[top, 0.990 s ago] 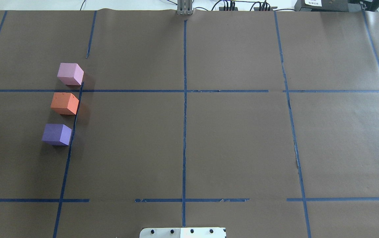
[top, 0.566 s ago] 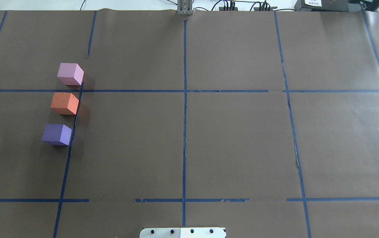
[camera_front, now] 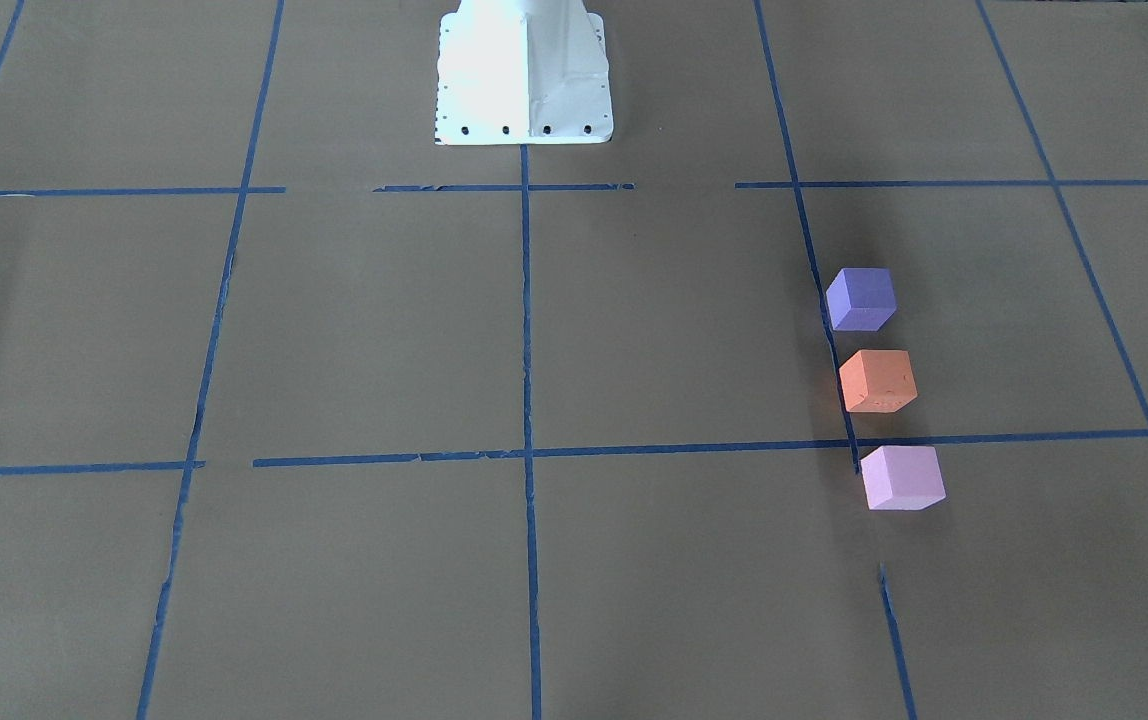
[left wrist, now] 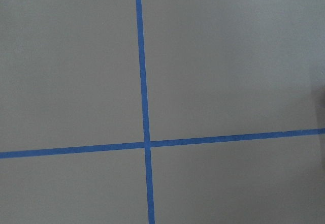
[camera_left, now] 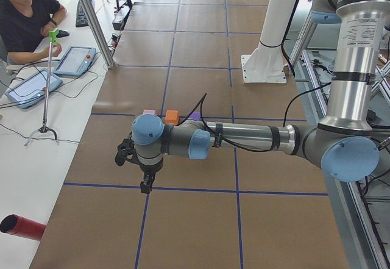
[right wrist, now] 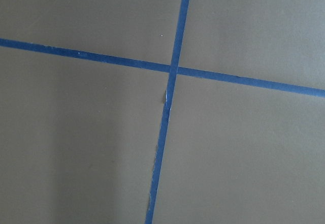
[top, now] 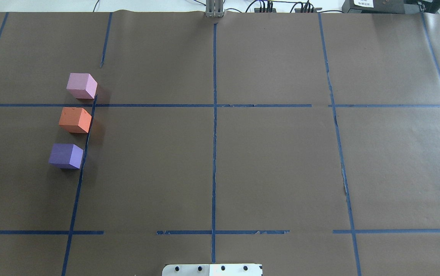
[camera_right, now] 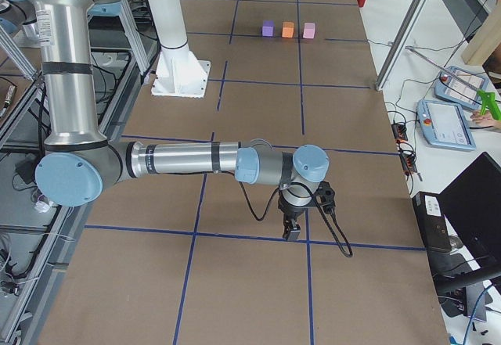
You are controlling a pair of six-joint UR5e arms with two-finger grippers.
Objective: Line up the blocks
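On brown paper [top: 273, 161], blocks [top: 75, 120] beside tape line [top: 77, 191]

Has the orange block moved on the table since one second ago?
No. In the overhead view the orange block lies at the same spot, right edge at the vertical tape line, just below the horizontal tape line.
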